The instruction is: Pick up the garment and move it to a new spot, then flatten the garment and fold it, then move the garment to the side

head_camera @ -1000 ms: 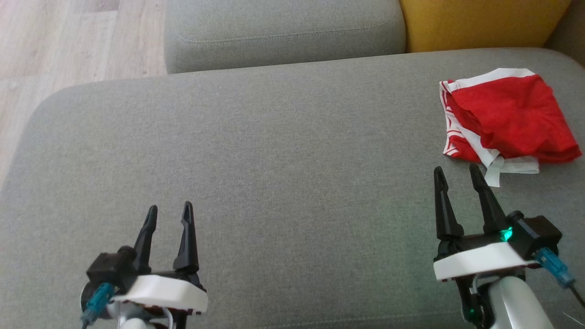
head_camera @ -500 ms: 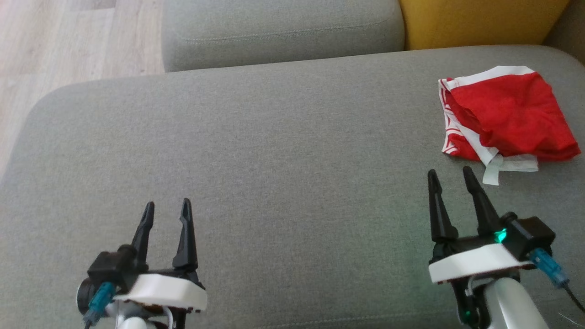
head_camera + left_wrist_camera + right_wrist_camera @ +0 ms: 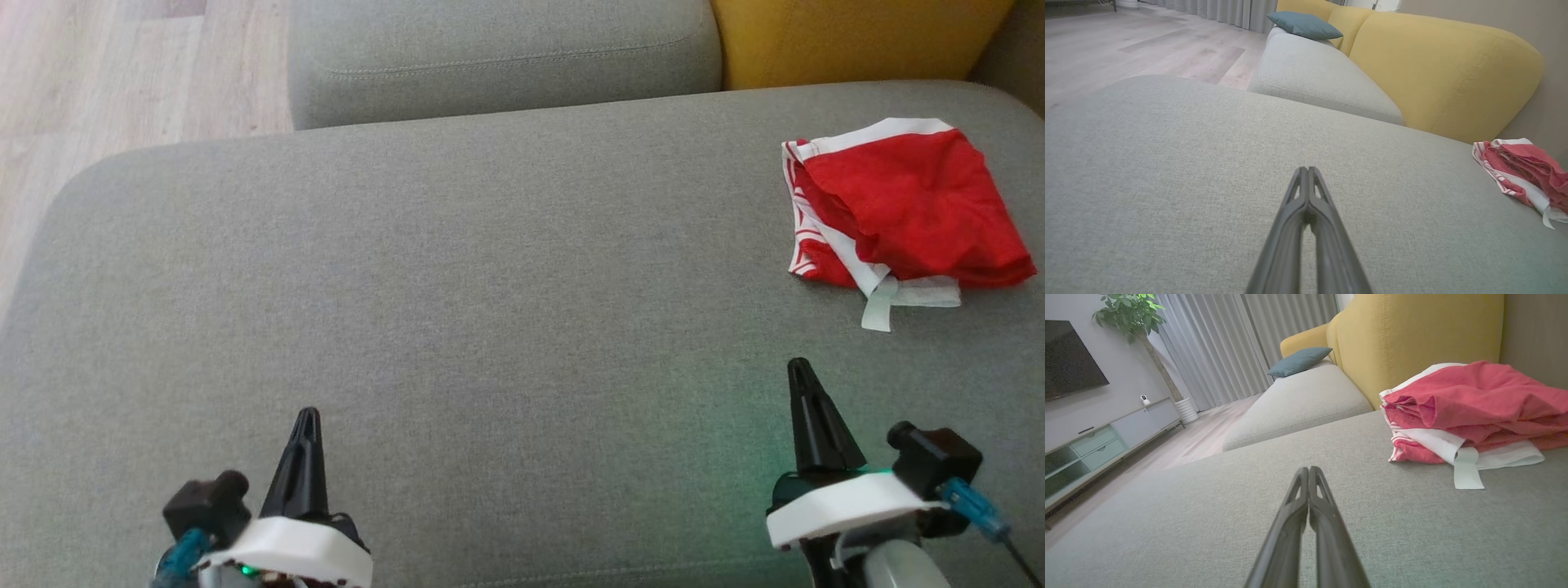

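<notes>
Red-and-white shorts (image 3: 906,208) sat bunched at the far right corner of the grey seat cushion (image 3: 490,286), long side running across it. Right gripper (image 3: 802,366) and left gripper (image 3: 307,415) were pinched closed, empty, at the cushion's near edge; the right one was clearly nearer

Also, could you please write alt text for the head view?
A loosely folded red garment with white trim lies at the far right of a grey sofa cushion. The left gripper and right gripper are shut, low in the view, clear of it.
</notes>
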